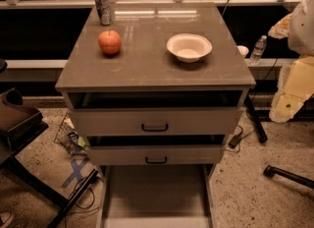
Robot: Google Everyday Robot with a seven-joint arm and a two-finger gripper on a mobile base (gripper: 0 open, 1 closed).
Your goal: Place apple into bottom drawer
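Camera view shows the task at its starting stage: no part of the transfer is done. The apple [110, 42] rests on the cabinet surface [147, 67], to the left of the white bowl [189, 47] and well apart from it, untouched by anything. The bottom drawer [154, 192] stands pulled out, below the bowl and nearer the camera, at floor level; its pale floor is bare, so it is judged ready to receive. The two upper drawers [154, 122], lower than the bowl and above the open tray, show their grey fronts and black handles, each slightly ajar. The claw [285, 105] sits to the right of the bowl, beyond the surface edge and higher than it, well apart from the apple; it does not hold the apple, and whether it is wide or narrow cannot be told. Remaining steps, as judged: reach, grasp, lift, carry forward past the front edge, lower into the tray, release. The apple stands with its stem dimple upward, so its stem axis is roughly vertical; being near-round, it has no marked long axis.
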